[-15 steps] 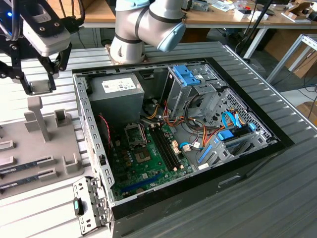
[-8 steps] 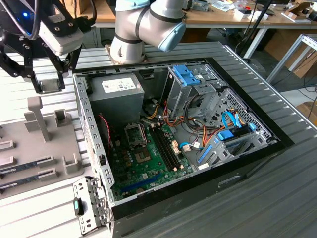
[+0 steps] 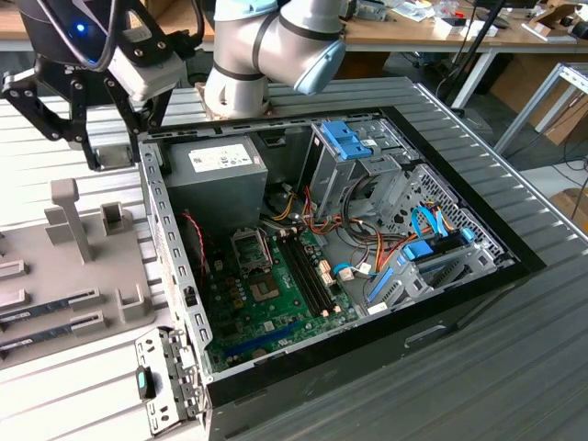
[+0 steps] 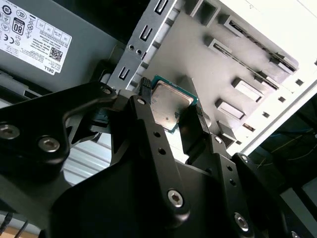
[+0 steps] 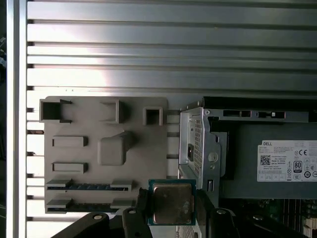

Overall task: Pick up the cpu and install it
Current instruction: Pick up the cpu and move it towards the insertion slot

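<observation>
second wrist view: the cpu (image 4: 171, 101) is pinched flat by its edges between the two black fingers (image 4: 148, 129) of the gripper (image 4: 171, 106), silver lid facing the camera with the green rim showing around it. jaws are closed down to just the chip's width, nothing else in them.

first wrist view has the same thing: the chip hangs over the edge of the grey tray (image 5: 79, 126) nearest the case (image 5: 198, 144), right by the tray corner where two ram sticks (image 5: 89, 187) lie in their slots. looks lifted off the tray rather than sitting on it, can't be fully sure.

the psu (image 5: 267, 148) is just past the case wall, close to the chip. tray and case both sit on the ribbed metal worktop (image 5: 148, 49).

exterior view: the gripper hangs over the tray's far corner, beside the case's psu corner. the socket (image 3: 250, 246) is down on the board (image 3: 276, 294) inside the case, well apart from the gripper.
</observation>
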